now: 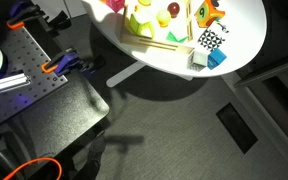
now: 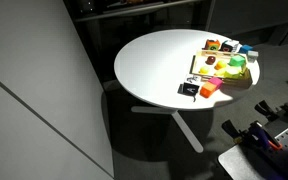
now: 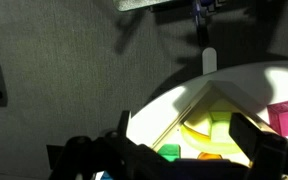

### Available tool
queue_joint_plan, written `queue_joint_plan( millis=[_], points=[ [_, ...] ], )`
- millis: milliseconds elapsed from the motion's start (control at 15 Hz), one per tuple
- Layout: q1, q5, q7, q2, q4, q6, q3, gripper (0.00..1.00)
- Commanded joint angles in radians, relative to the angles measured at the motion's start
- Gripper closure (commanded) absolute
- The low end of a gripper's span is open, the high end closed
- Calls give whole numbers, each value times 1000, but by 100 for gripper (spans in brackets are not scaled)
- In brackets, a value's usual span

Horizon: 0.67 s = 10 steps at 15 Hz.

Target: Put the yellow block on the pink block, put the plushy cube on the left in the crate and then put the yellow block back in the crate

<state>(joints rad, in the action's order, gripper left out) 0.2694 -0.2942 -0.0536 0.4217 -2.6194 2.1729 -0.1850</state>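
Note:
The light wooden crate (image 2: 224,80) stands on the round white table; it also shows in the other exterior view (image 1: 169,42). The pale yellow-green block (image 2: 236,68) lies inside it, also seen from the wrist (image 3: 220,124). A pink block (image 3: 287,117) shows at the right edge of the wrist view and in an exterior view (image 2: 212,62). The dark checked plushy cube (image 2: 189,90) sits on the table beside the crate. My gripper (image 3: 189,152) is open and empty, above the crate's corner. The gripper does not show in the exterior views.
A whiter patterned cube (image 1: 211,40) and a blue block (image 1: 217,58) sit by the crate near the table edge. An orange-yellow toy (image 2: 208,90) lies next to the dark cube. A green block (image 3: 169,152) is in the crate. Dark carpet surrounds the table.

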Motion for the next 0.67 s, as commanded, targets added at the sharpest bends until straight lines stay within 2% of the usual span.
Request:
queue_joint_plan(
  millis=[0,333,600],
  points=[
    [-3,-1,0,1,2,-4,-2,0],
    [-3,-1,0,1,2,-4,-3,0],
    [-10,18,20,-63,12,67,-8,0]
  ],
)
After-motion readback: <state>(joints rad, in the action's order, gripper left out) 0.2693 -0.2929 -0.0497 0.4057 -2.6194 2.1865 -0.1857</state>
